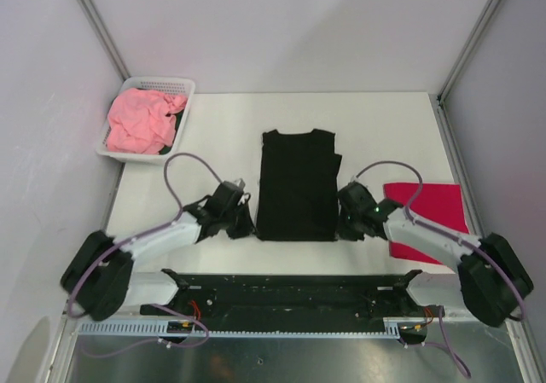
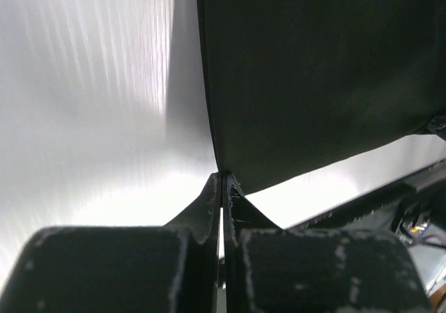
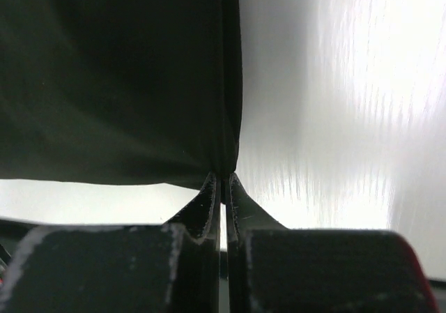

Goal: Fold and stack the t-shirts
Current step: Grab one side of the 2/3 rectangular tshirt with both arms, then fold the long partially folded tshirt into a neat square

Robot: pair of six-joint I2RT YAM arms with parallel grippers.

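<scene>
Clamping 2 near corners, jaws pinch the soft, rectangular black t-shirt (image 1: 297,185).

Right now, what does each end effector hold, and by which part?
The black t-shirt: left end effector pinches its near left corner, right end effector its near right corner.

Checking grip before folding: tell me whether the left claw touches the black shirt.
Touching. The left wrist view shows the left claw shut on the corner of the black shirt.
</scene>
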